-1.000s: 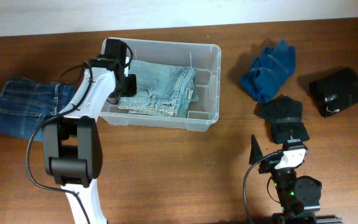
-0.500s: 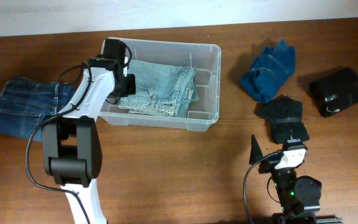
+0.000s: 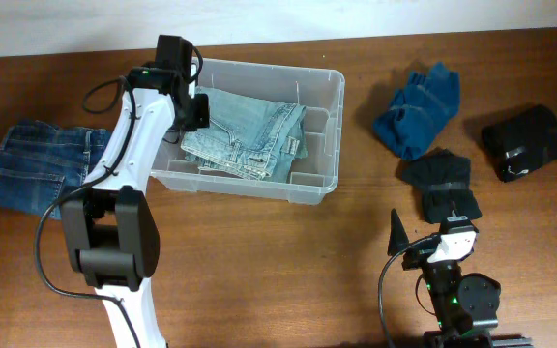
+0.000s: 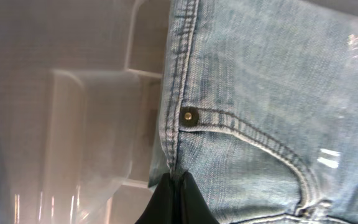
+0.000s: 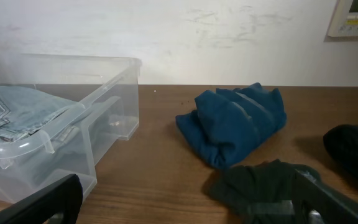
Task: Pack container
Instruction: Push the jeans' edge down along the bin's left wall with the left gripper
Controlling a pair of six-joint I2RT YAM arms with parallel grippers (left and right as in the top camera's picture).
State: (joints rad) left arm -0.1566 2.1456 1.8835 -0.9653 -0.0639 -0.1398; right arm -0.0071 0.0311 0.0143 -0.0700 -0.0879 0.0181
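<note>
Pinched shut with left jaws on the left edge of light-blue jeans [image 3: 254, 135], lying rightward lengthwise inside container [image 3: 335, 116]; right jaws gaping, empty, well apart.

The left arm [image 3: 133, 135] lies across the left end of the container [image 3: 337, 126], and the light jeans [image 3: 254, 135], pinched in the left fingers [image 4: 166, 208], fill most of it. Only narrow strips along its right wall and at its left end are bare. Bare counter [image 3: 259, 261] runs wide in front of the tub, with a lane between it and the blue garment [image 3: 419, 108]. A black garment [image 3: 443, 182] lies just ahead of the wide-apart right fingers [image 5: 48, 199]. Dark jeans [image 3: 32, 164] take the far left.
</note>
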